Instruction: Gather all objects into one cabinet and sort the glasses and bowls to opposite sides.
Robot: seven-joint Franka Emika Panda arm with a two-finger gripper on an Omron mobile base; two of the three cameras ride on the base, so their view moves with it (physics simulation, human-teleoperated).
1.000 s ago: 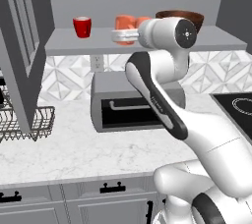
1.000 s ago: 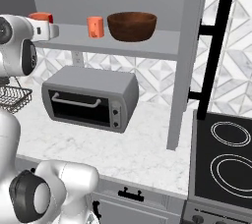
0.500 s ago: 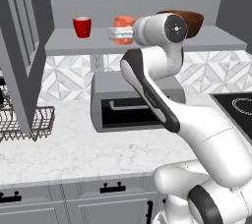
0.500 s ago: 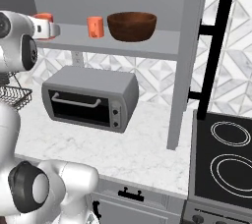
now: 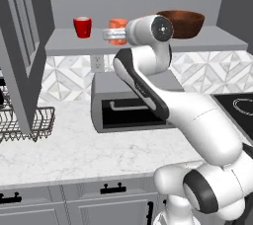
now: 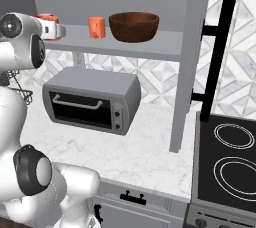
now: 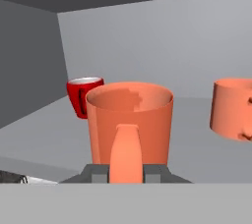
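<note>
Gripper (image 7: 126, 171) clenched on an orange cup (image 7: 130, 122) (upright), over the cabinet shelf (image 7: 44, 142), red cup (image 7: 82, 95) behind

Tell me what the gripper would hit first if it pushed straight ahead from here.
Holding an orange cup, the gripper seems to face the cabinet's back wall; the red cup and other orange cup sit off-line. Depth is unclear.

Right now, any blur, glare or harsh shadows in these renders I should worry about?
Left base view: sharp, flat even light, no glare; the white arm hides part of the orange cup by the red cup. Right base view: equally crisp, soft shading under the grey shelf; the dark brown bowl shows a mild sheen. Hand view: the held orange cup looms large, with a jagged-edged shadow inside.
</note>
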